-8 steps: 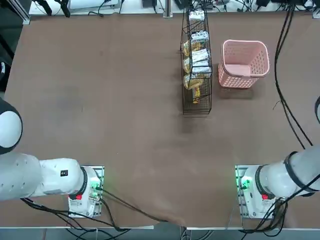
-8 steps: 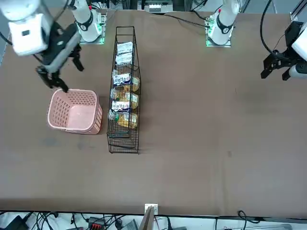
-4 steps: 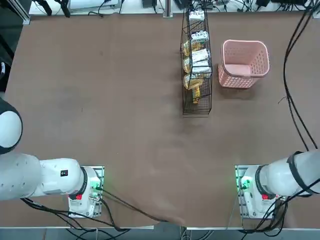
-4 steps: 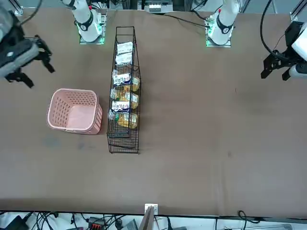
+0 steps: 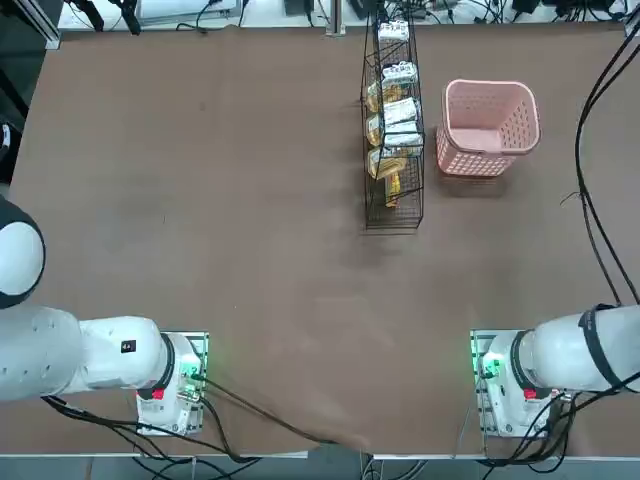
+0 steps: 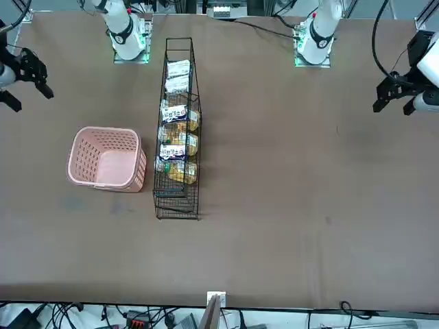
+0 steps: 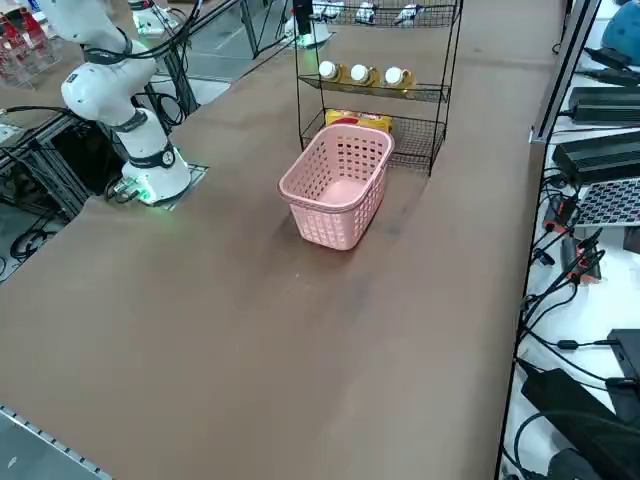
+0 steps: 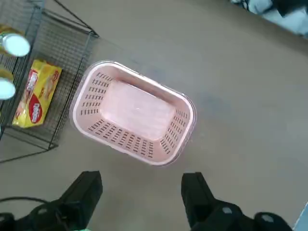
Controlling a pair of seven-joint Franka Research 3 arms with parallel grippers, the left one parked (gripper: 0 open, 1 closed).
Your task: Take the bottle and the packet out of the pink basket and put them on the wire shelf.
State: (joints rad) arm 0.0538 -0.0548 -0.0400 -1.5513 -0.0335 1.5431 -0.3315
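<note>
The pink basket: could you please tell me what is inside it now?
The pink basket holds nothing visible; its floor shows bare in the right wrist view. Nothing covers the inside there, so no part of that floor is hidden.

Well out beyond the open right gripper, past the brown tabletop that spreads beneath it, a white side table carries a laptop, dark boxy devices and tangled black cables.

Overhead and front views share the whole table; one looks diagonally from the robot's right; the wrist camera, nearer, faces down.
</note>
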